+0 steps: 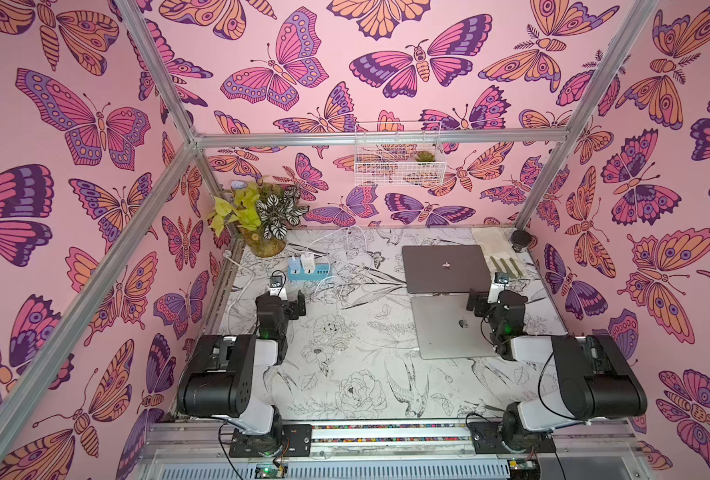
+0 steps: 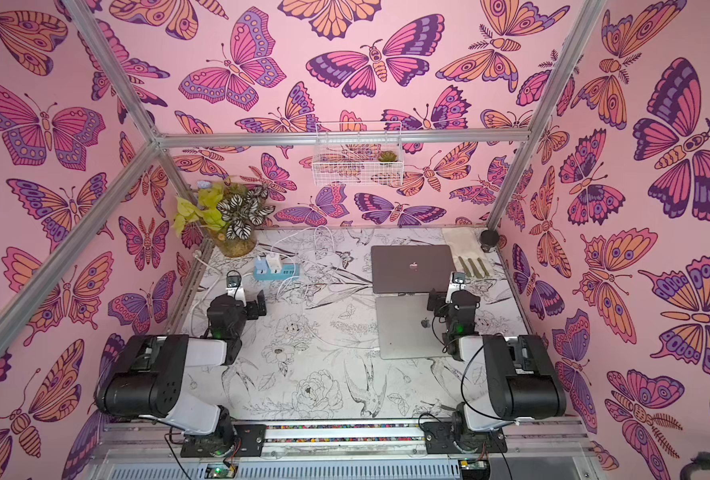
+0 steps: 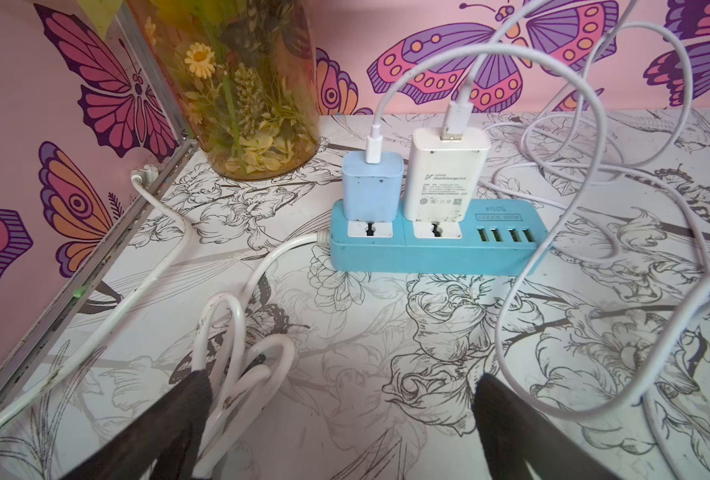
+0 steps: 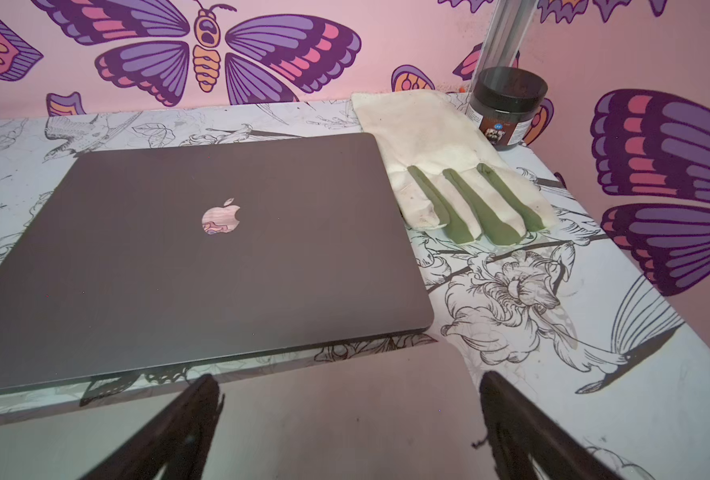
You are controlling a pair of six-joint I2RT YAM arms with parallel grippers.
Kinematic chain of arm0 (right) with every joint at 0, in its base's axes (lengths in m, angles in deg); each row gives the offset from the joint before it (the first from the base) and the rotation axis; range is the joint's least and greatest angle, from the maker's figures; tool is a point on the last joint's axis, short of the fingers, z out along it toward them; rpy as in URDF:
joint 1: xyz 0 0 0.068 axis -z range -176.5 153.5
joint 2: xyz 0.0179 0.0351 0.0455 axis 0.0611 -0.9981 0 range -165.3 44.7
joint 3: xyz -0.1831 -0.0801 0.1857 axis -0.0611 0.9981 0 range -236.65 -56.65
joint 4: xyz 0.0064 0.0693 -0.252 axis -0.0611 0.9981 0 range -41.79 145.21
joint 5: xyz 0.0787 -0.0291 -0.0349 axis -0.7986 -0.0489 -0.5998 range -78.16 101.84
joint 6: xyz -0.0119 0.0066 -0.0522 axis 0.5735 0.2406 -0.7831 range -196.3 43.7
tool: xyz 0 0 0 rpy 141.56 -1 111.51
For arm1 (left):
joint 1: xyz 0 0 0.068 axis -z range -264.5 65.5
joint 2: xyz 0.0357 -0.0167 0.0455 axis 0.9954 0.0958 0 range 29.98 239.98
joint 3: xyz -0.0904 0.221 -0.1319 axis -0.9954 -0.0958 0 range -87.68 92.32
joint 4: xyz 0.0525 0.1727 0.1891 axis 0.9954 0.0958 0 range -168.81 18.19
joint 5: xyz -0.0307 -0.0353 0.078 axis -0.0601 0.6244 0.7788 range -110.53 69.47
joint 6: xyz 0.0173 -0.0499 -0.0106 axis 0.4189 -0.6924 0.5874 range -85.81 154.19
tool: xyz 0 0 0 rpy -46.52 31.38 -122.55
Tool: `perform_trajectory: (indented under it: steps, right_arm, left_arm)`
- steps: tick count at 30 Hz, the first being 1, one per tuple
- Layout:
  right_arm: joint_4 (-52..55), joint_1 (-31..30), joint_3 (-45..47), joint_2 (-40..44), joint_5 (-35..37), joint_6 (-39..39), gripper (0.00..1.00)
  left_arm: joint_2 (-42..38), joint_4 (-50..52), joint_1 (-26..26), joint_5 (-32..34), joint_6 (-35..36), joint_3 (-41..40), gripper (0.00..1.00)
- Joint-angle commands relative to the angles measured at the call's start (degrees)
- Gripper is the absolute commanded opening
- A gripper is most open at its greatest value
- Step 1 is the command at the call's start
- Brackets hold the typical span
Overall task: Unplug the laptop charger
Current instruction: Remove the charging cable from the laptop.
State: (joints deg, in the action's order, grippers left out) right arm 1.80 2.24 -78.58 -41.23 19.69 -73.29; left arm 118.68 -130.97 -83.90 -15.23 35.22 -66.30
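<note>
in both top views we see the two arms folded low at the near edge of the bench [image 1: 345,399], elbows out, wrists pointing at the back wall. the left fingers [image 1: 299,305] hang spread wide and empty, just short of the blue power strip [image 1: 309,272]. the right fingers [image 1: 474,305], equally wide and empty, hover over the right part of the silver laptop [image 1: 449,328], near the closest edge of the dark laptop [image 1: 445,266]. a thin charger cable [image 1: 390,345] crosses the bench to the silver laptop's left edge. whether it is seated there, we cannot tell.

the left wrist view adds what the top views blur. a white adapter [image 3: 445,178] and a blue adapter [image 3: 372,187] stand side by side in the strip, each with a white lead plugged in on top. we cannot tell which one feeds the laptop. loose loops of lead hang between the fingers and the strip, and the strip's thick cord [image 3: 237,365] coils beside one fingertip. a vase [image 3: 237,104] of flowers stands behind the strip.

the right wrist view shows the fingers parted over the silver lid and the dark laptop closed ahead. past that lie a glove [image 4: 436,137] and a dark jar [image 4: 507,108] in the corner.
</note>
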Motion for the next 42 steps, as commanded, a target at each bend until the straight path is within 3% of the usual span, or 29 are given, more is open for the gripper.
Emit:
perform_trajectory:
  steps: [1,20,22,24,26,28,29,30,31,32,33,35,37,38,40,42]
  right_arm:
    - [0.25,-0.11,-1.27,-0.29,0.49,0.16,0.99]
    - [0.38,0.54,-1.29,-0.29,0.45,0.95,0.99]
    - [-1.49,-0.21,-1.12,0.92,-0.58,-1.07,0.99]
    - [14.49,-4.01,-7.18,7.79,3.31,-3.72,0.99]
    - [31.95,-4.9,-16.74,11.09,-1.22,1.76,0.99]
    - [37.2,-4.53,-22.61,9.34,-6.65,21.76,0.99]
    - [39.39,-3.7,-24.51,8.01,-16.12,26.27,0.99]
    - [36.05,-2.67,-25.51,5.7,-33.49,25.9,0.99]
    - [27.51,-3.51,-24.89,3.3,-43.7,29.79,0.99]
    - [21.91,-4.88,-24.3,1.77,-47.8,33.15,0.99]
    - [19.38,-6.98,-23.96,1.35,-46.73,33.78,1.0]
    - [28.04,-13.65,-25.63,3.77,-37.58,23.73,0.91]
    - [41.39,-24.61,-30.59,5.81,-17.05,8.59,0.74]
    - [44.36,-28.87,-32.61,5.38,-11.31,2.68,0.74]
    - [49.64,-35.71,-37.69,2.58,-5.63,-6.26,0.68]
    - [53.34,-37.52,-42.54,-1.13,-6.48,-6.9,0.55]
  left_arm:
    - [-0.28,0.39,-0.34,-0.82,-0.41,-0.21,1.0]
    - [-0.43,0.75,-1.13,-2.4,-0.65,-0.09,1.0]
    - [-5.6,2.24,0.96,2.57,0.49,-1.0,1.0]
    - [-15.94,13.95,5.42,11.51,1.25,1.17,1.0]
    - [-24.67,32.18,6.76,11.11,-6.43,7.62,1.0]
    - [-28.3,44.28,7.24,4.55,-13.37,13.52,0.96]
    - [-28.74,47.23,7.6,1.95,-15.81,15.0,0.95]
    - [-28.79,50.11,8.0,-0.72,-18.84,16.25,0.93]
    - [-28.39,52.46,8.69,-3.0,-20.93,17.27,0.91]
    - [-27.93,54.41,9.28,-4.09,-22.65,17.98,0.89]
    - [-27.27,56.55,9.97,-4.92,-24.32,18.65,0.86]
    - [-25.85,59.07,10.93,-6.66,-25.53,19.37,0.84]
    - [-23.7,61.31,11.15,-7.5,-25.91,19.91,0.81]
    - [-22.7,62.44,11.12,-7.55,-25.57,20.3,0.79]
    - [-20.26,63.83,10.85,-7.49,-24.86,21.04,0.75]
    - [-17.82,63.69,9.58,-9.37,-25.65,21.35,0.7]
